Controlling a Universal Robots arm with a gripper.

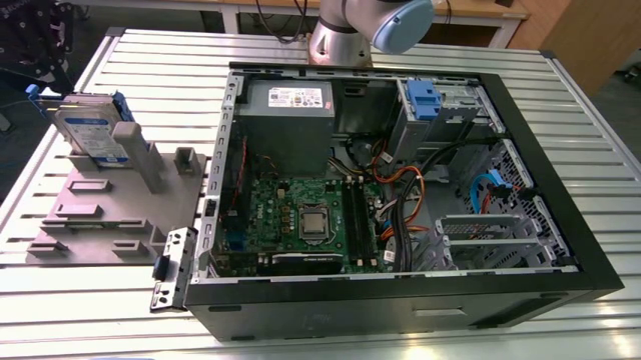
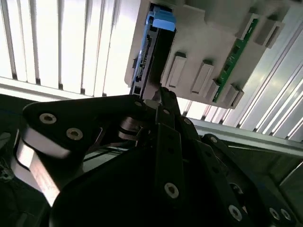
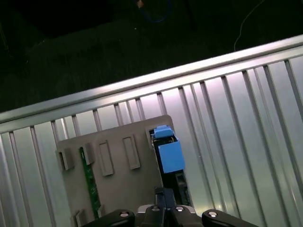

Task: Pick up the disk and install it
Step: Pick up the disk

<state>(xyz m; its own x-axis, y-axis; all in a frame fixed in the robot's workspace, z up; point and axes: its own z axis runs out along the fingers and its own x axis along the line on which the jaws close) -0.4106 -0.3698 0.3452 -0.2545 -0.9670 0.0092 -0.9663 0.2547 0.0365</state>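
The disk stands on edge in a slot at the far corner of a grey holder block, on the exterior view's left. It is silver-grey with a white-and-blue label and blue side rails. In both wrist views I look down on its thin edge and its blue rail end. My gripper hangs above the block in line with the disk. Its black fingers are shut together with nothing between them and stay apart from the disk.
An open computer case lies on the slatted metal table, with a grey power-supply box and a metal cage holding a blue-fronted caddy. A green memory stick sits in the holder block. The arm's joint rises behind the case.
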